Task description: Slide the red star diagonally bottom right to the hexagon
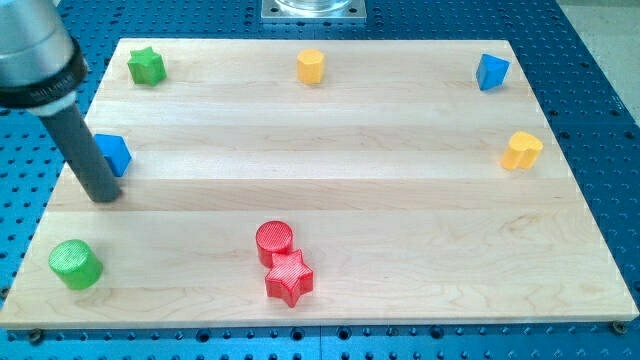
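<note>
Presently: red star [289,277], ribbed top, lying flat, no long axis, one point toward near edge | by near edge of wooden board [400,200], a bit left of centre, touching red cylinder [274,241] just behind it | yellow hexagon [311,65] far centre | my tip [103,196] far left beside blue block [113,154]; no pincer fitted | no legible writing.

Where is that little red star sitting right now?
The red star lies near the view's bottom edge, a bit left of centre, touching the red cylinder just above it.
</note>
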### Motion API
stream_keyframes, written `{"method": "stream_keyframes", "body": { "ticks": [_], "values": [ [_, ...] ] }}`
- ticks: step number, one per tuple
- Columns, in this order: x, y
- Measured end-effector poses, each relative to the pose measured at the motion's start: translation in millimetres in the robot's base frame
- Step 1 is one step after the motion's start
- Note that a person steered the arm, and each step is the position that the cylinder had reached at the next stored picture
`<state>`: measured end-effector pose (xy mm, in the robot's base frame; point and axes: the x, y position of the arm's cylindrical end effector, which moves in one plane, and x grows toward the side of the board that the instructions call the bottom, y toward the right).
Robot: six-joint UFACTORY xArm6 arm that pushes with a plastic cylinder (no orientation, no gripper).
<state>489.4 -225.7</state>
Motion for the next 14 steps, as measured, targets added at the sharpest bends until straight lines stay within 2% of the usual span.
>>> {"method": "stream_keyframes", "body": {
  "ticks": [1,2,9,10,11,12,14],
  "values": [
    [20,27],
    [23,39],
    [51,81],
    [101,80],
    [129,84],
    [129,116],
    [119,240]
  ]
}}
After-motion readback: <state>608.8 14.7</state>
